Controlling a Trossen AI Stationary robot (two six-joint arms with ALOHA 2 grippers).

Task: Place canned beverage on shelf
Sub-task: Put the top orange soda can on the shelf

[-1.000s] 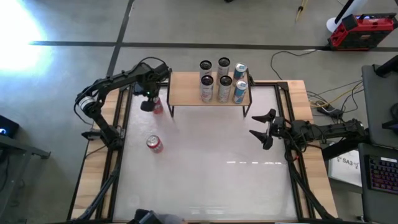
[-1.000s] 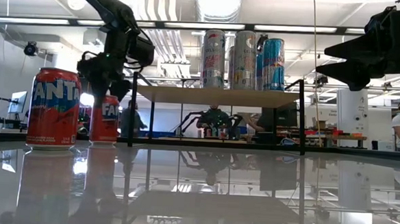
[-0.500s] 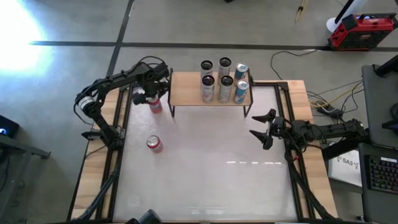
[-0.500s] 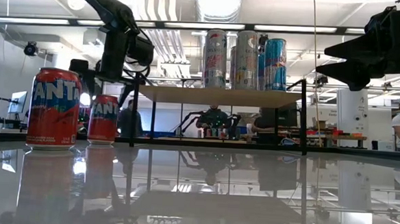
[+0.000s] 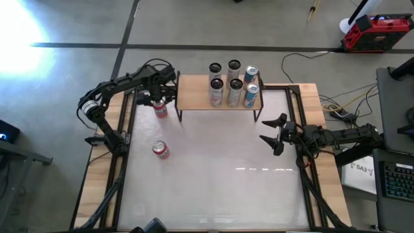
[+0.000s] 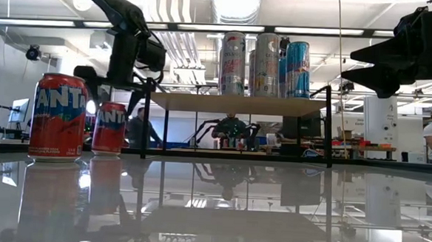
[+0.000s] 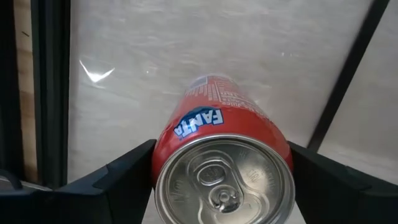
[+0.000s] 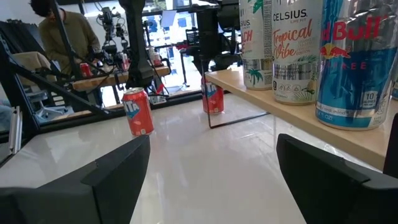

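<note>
High view: shelf sits at the far edge of the table, with six tall cans clustered on its right half. Left gripper is just off the shelf's left end, directly over a red Fanta can standing on the table there. Second Fanta can is upright, nearer than the shelf and well apart from it. Right gripper hangs past the shelf's right end, on the near side, fingers spread, empty.

Low view: left gripper is above the Fanta can beside the shelf's left leg; the can stands on the table, and the fingers straddle its top. Second can sits left of it, closer to the camera. Right gripper is up at shelf-top height, right of the shelf.

Left wrist view: can top centred between both fingers, jaws apart, no gap visible on either side. Not clamped.

Right wrist view: fingers wide apart, nothing between them; shelf edge with cans ahead, both Fanta cans beyond it.
</note>
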